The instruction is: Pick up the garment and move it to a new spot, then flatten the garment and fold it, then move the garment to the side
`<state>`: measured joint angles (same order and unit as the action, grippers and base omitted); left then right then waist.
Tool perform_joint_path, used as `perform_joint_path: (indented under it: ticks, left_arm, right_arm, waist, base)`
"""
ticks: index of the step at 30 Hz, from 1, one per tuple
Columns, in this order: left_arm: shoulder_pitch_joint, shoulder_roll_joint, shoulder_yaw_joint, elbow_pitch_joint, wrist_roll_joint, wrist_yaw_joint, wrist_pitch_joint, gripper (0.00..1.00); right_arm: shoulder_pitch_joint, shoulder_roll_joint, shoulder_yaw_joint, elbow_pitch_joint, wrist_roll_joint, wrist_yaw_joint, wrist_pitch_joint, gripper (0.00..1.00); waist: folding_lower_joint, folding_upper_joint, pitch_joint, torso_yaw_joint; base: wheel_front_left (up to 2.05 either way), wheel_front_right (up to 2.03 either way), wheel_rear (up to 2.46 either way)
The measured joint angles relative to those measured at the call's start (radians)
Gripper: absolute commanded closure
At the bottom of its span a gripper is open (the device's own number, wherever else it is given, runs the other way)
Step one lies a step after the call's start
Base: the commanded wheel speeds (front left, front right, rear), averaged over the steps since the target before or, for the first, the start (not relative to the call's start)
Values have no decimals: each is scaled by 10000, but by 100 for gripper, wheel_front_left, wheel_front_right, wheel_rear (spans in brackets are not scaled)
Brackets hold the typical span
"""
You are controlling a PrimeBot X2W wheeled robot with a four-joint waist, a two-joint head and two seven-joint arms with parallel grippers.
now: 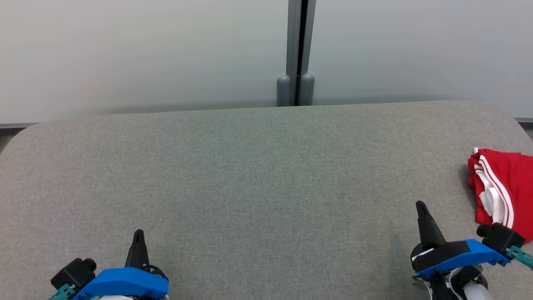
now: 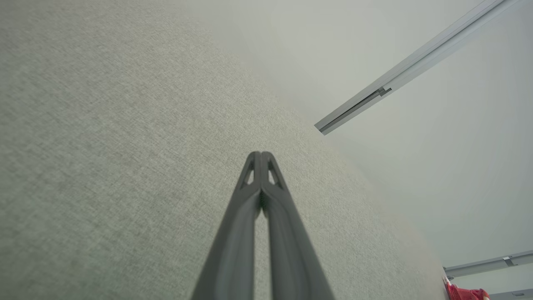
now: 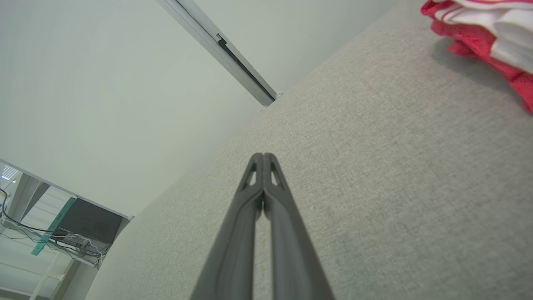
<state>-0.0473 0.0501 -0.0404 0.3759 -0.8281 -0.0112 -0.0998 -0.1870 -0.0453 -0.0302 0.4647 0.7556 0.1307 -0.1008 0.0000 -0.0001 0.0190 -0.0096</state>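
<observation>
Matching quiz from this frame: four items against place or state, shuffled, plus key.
Things:
1. garment
2. left gripper
3. right gripper
4. grey post

Place or state:
A. shut on nothing, lower left of the head view
B. upright behind the far edge of the grey surface, near the middle
C. red and white, folded up at the surface's right end
D. shut on nothing, lower right, just left of the red cloth and apart from it

Pairs: 1-C, 2-A, 3-D, 4-B
</observation>
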Motion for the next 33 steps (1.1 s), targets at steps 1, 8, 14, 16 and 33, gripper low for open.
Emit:
perform_joint_path:
  ticks: [1, 8, 14, 16, 33]
  left_arm:
    - [-11, 0, 17, -21, -125, -31, 31, 100]
    - [-32, 2, 234, -178, -968, -159, 272, 100]
    - [-155, 0, 320, -282, -1657, -255, 460, 100]
    - [-160, 0, 357, -313, -1891, -270, 510, 100]
    - [-225, 0, 688, -591, -3601, -529, 982, 100]
  right_arm:
    - [39, 0, -12, -31, 153, 0, 44, 100]
    - [86, -2, -100, -280, 1081, -2, 286, 100]
    - [142, -4, -169, -466, 1812, -2, 472, 100]
    - [162, -4, -198, -535, 2082, -2, 522, 100]
    - [316, -6, -385, -999, 3944, -2, 991, 100]
  waist:
    - [0, 0, -2, 1]
    - [0, 0, -14, 8]
    - [0, 0, -25, 15]
    - [0, 1, -28, 17]
    - [0, 2, -59, 35]
  base:
    - [0, 0, 0]
    - [0, 0, 0]
    - [0, 0, 0]
    - [0, 0, 0]
    - [0, 0, 0]
